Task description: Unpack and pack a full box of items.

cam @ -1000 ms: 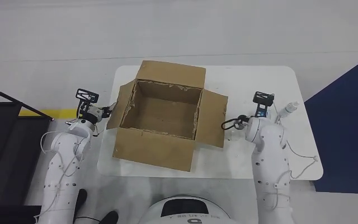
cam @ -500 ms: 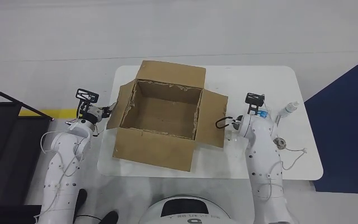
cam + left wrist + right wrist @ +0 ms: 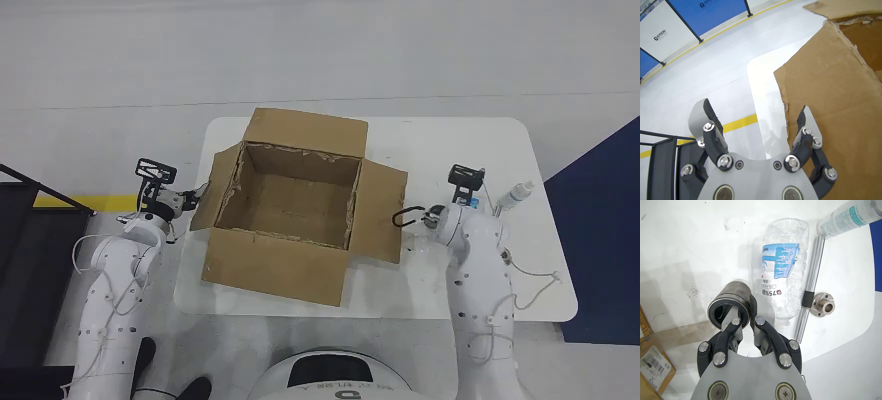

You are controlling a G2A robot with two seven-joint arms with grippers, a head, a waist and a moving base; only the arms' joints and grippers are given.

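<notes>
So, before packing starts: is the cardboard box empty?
Empty: the cardboard box shows a bare floor in the top view, flaps spread open.

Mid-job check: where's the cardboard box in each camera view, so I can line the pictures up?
Top view: the cardboard box sits open mid-table, flaps spread.
Left wrist view: its side flap rises right beside the open left gripper.
Right wrist view: its labelled corner peeks in near the right gripper, shut on a metal cylinder.
Shared landmark: the white table under it.
</notes>
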